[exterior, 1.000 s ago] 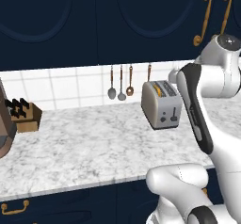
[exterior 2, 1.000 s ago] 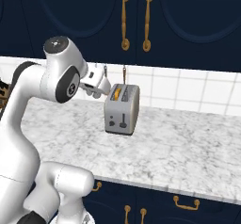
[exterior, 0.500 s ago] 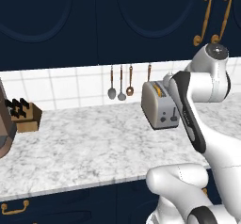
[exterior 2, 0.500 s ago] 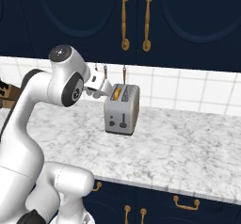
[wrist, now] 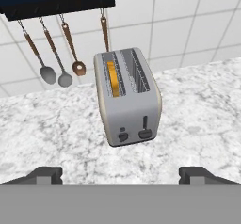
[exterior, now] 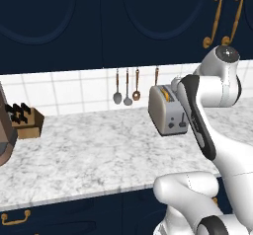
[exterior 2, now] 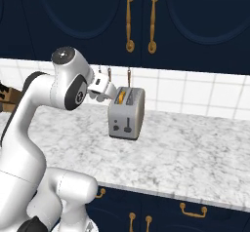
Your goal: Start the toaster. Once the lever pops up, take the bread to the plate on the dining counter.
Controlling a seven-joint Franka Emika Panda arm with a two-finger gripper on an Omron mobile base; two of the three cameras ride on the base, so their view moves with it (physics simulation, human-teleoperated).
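Where the left base view looks over the marble desk [exterior: 99,150], the toaster [exterior: 167,109] stands near the tiled back wall, the bread [exterior: 167,95] showing orange in a top slot. A knife block [exterior: 25,122] sits far left, and three hanging utensils [exterior: 126,88] are just left of the toaster. The white arm's elbow has swung further left than a second ago.

In the right base view, the tool [exterior 2: 108,93] sits just beside the toaster's top left edge, slightly closer to it than a second ago.

In the hand view, the two finger tips [wrist: 44,175] stand wide apart, holding nothing. The toaster sits between and beyond them, its lever [wrist: 145,132] low on the front face.
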